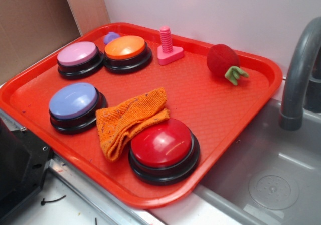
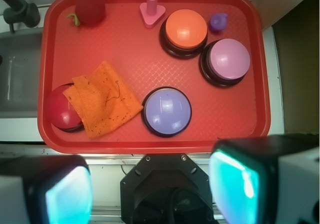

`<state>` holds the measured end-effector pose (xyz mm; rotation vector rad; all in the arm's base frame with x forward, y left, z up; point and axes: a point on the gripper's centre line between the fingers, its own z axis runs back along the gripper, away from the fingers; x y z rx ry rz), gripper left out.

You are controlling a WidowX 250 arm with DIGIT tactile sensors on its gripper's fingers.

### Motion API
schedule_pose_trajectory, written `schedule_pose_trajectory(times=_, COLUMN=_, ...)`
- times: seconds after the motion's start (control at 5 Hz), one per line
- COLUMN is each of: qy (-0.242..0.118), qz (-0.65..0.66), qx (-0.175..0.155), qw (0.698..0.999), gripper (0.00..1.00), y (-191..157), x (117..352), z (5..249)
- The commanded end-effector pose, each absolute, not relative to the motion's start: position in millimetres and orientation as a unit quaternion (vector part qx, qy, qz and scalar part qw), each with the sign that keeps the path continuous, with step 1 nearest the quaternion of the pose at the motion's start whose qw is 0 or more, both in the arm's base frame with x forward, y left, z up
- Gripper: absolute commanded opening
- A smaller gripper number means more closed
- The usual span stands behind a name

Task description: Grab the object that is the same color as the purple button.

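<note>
The object, a small rounded violet lump [image 1: 111, 36] [image 2: 218, 21], lies at the tray's far corner, wedged between the orange button [image 1: 126, 47] [image 2: 185, 28] and the lilac-pink button [image 1: 77, 54] [image 2: 229, 58]. The purple button [image 1: 73, 100] [image 2: 166, 110] of the same violet shade sits near the tray's front edge. My gripper [image 2: 152, 189] is high above and short of the tray, over the robot base. Its two teal-padded fingers [image 2: 235, 184] stand wide apart with nothing between them. The gripper does not show in the exterior view.
The red tray [image 1: 210, 109] [image 2: 150, 64] also holds a red button [image 1: 163, 143] partly under an orange cloth [image 1: 129, 119] [image 2: 105, 104], a pink screw toy [image 1: 167, 46] [image 2: 151, 9] and a red strawberry toy [image 1: 223, 60] [image 2: 90, 9]. A sink [image 1: 266, 175] and grey faucet [image 1: 298, 74] lie beside the tray.
</note>
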<state>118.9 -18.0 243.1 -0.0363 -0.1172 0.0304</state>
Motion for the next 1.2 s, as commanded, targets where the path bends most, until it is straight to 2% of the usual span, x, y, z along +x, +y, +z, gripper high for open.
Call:
schedule_pose_trajectory(times=0.0, qy=-0.059, qz=0.015, qx=-0.018, qw=0.998, gripper=1.00, y=-18, x=119, z=243)
schedule_pose_trajectory(times=0.4, qy=-0.094, qz=0.126, qx=0.033, qw=0.987, gripper=1.00, y=21, x=172, z=203)
schedule_pose_trajectory(times=0.6, qy=-0.127, qz=0.185, qx=0.026, qw=0.974, gripper=1.00, y=51, x=204, z=180)
schedule_pose_trajectory(times=0.8, qy=-0.141, qz=0.252, qx=0.054, qw=0.956, gripper=1.00, y=86, x=238, z=161)
schedule_pose_trajectory(times=1.0, qy=-0.161, qz=0.286, qx=0.069, qw=0.942, gripper=1.00, y=105, x=259, z=153)
